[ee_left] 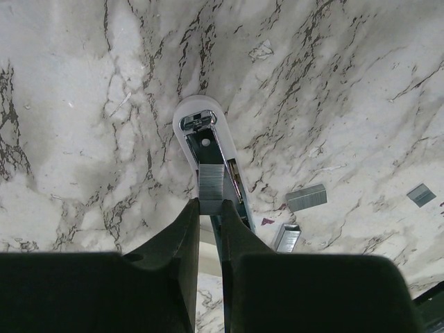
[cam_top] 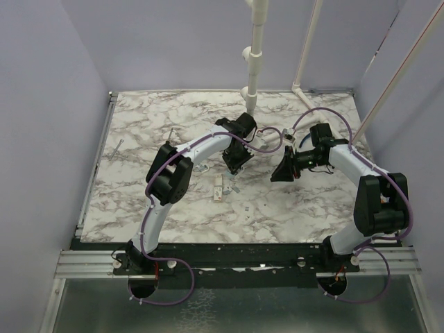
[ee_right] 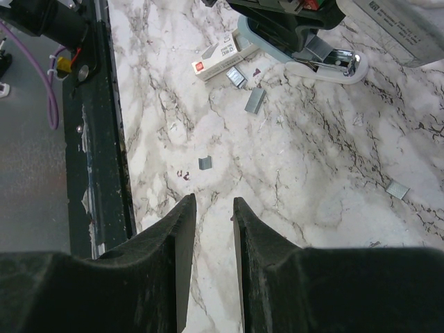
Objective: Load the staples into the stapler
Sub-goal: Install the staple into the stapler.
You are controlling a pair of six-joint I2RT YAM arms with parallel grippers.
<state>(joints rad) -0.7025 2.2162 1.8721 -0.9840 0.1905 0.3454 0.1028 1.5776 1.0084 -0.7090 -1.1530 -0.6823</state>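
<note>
Stapler [ee_left: 201, 105] nose-away, staples [ee_left: 212, 182] lengthwise in left hand [ee_left: 210, 207]

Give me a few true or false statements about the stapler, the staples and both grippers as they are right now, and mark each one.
1. The left gripper pinches the staples, lined up along the stapler's metal channel. True.
2. The right gripper holds a strip of staples. False: nothing is between its fingers.
3. Loose staple strips lie on the table near the stapler. True.
4. The stapler is closed. False: it is open, with its metal channel exposed.
5. The small white box sits on top of the stapler. False: it lies on the table beside it.
</note>
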